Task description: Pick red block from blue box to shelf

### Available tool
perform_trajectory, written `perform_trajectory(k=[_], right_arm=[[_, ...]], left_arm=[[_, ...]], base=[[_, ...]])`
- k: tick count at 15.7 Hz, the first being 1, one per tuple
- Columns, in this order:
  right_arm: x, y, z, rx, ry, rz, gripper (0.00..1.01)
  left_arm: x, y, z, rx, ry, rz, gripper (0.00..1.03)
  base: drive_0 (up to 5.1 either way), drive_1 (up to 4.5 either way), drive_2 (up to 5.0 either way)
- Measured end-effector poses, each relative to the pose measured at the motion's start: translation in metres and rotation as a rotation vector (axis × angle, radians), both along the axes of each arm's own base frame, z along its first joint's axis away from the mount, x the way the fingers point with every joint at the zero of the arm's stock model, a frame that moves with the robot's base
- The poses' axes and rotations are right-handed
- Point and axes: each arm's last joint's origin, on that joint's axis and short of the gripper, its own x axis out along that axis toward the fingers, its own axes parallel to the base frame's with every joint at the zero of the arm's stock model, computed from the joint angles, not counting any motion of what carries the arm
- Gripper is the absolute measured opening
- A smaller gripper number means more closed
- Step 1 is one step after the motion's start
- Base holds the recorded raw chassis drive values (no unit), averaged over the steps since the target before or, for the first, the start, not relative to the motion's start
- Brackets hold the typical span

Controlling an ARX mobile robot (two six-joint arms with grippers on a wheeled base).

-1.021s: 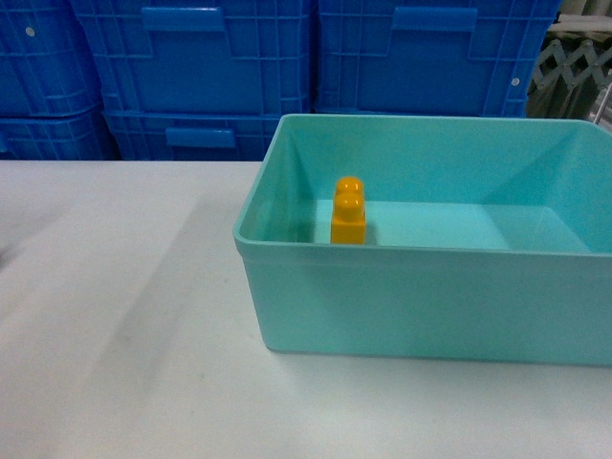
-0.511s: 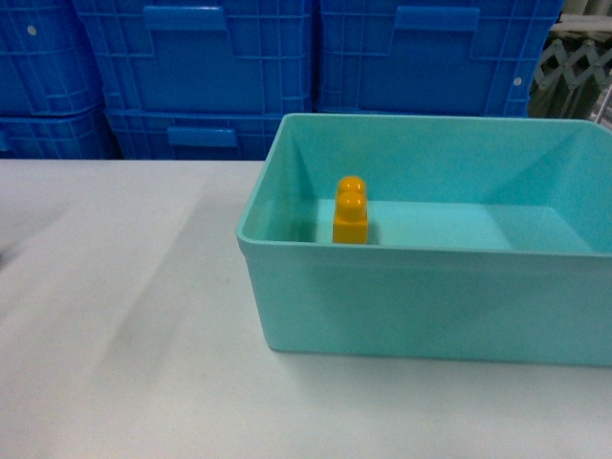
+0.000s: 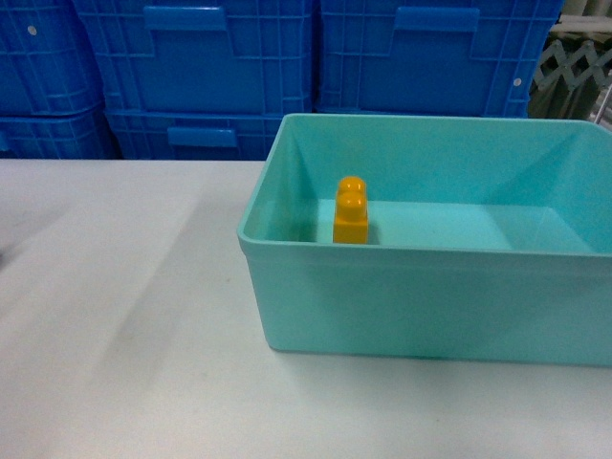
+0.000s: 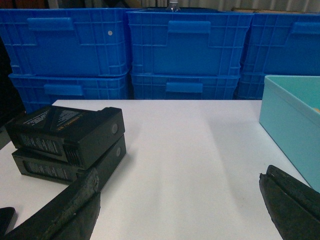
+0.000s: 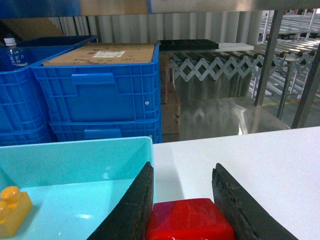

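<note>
In the right wrist view the glossy red block (image 5: 190, 220) sits squeezed between the two dark fingers of my right gripper (image 5: 184, 172), held above the right rim of the blue box (image 5: 75, 165). The same turquoise blue box (image 3: 421, 296) fills the right half of the head view, where neither gripper shows. An orange-yellow two-stud brick (image 3: 350, 210) stands inside the box near its front wall. My left gripper (image 4: 180, 197) is open over bare white table, its fingers (image 4: 75, 205) wide apart with nothing between them. No shelf surface shows for certain.
Dark blue ribbed crates (image 3: 306, 67) are stacked along the table's far edge. Two black battery packs (image 4: 67, 140) lie stacked on the table by the left gripper. A metal frame and expanding conveyor (image 5: 225, 70) stand beyond the table on the right.
The head view has shifted very slightly, so the box sits a few pixels further right. Nothing else has visibly moved.
</note>
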Motion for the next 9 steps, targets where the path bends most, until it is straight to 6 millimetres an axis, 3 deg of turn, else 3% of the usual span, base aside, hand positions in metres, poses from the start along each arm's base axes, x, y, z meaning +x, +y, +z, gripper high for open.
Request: perform_trajectory(k=[4, 9], right_arm=[[0.0001, 0.0, -0.0002, 0.0, 0.002, 0.0, 0.28], [0.0, 0.0, -0.0001, -0.001, 0.001, 0.0, 0.28]], left_arm=[[0.0, 0.0, 0.0001, 0.0, -0.001, 0.001, 0.98], [0.0, 0.0001, 0.0, 0.0, 0.0, 0.001, 0.98]], base=[[-0.4, -0.42, -0.4], [-1.8, -1.78, -1.8]])
